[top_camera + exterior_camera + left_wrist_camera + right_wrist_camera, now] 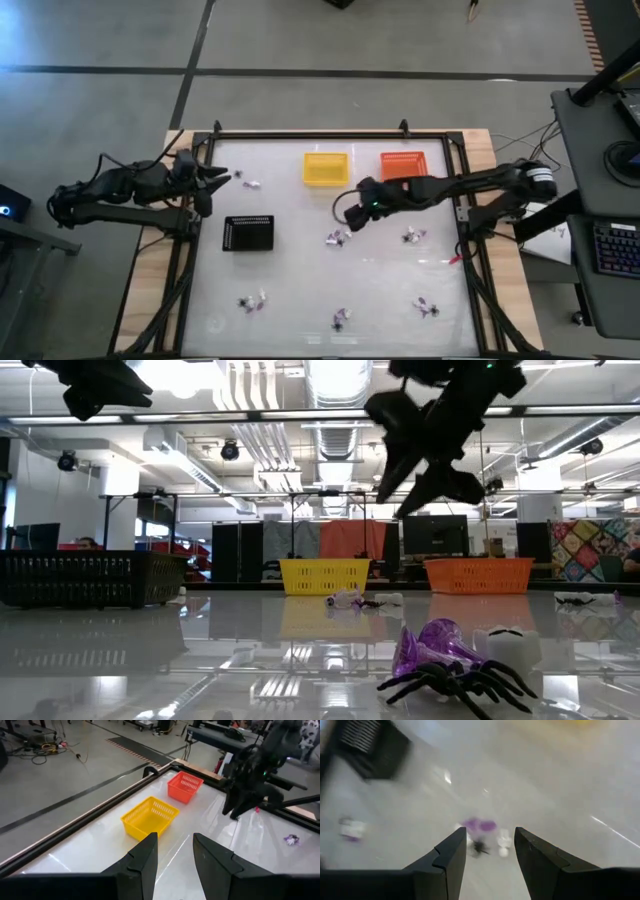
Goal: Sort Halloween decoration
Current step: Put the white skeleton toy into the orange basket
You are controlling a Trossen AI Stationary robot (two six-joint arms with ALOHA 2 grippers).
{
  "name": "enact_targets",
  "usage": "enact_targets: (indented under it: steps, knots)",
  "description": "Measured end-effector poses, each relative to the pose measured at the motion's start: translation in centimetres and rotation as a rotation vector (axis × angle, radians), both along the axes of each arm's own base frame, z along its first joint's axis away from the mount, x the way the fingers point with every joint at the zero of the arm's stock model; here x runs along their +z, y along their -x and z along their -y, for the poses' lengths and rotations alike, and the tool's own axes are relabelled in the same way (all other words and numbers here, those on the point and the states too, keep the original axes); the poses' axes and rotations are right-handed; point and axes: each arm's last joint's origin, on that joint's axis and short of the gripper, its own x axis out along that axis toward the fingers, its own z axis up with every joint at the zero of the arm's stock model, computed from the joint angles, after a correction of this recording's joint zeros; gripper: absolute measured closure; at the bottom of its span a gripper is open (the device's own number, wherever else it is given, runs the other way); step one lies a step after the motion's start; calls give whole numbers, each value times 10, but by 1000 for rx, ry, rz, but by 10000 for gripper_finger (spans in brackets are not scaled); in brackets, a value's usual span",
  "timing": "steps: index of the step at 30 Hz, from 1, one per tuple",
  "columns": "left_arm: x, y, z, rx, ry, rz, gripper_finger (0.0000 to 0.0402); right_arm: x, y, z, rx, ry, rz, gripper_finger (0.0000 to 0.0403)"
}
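- Six small clusters of trinkets lie scattered on the bench (300, 260): one near the left claw (253, 184), one at mid-bench (337, 238), one right of centre (412, 236), and three along the near edge (252, 302) (340, 320) (427, 307).
- Right claw (345, 212) hangs above the bench, just over the mid-bench cluster, fingers spread apart and grasping nothing; its wrist view shows a purple, a white and a black trinket between the fingers (481, 837).
- Left claw (222, 178) is held at the bench's left edge, raised, fingers parted and empty.
- Yellow basket (326, 168) and orange basket (403, 164) stand side by side at the far edge, apart from each other; no trinket is visible inside either.
- Black tray (248, 233) sits left of centre, near the left arm.
- Low view: a black spider (455, 685) touching a purple piece (432, 645), a white piece (510, 645) just beside them, all on the bench surface.
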Motion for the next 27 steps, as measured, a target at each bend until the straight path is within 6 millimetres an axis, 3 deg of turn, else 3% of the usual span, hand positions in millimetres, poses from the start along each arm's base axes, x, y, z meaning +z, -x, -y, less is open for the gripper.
enact_targets:
  steps: [13,27]
  knots:
    - [-1,0,1,-26,-6,-10,294,-43,-46,-18,49,1,-279,246]
    - [-1,0,1,-36,-2,-16,294,-70,-54,-21,22,-11,-363,244]
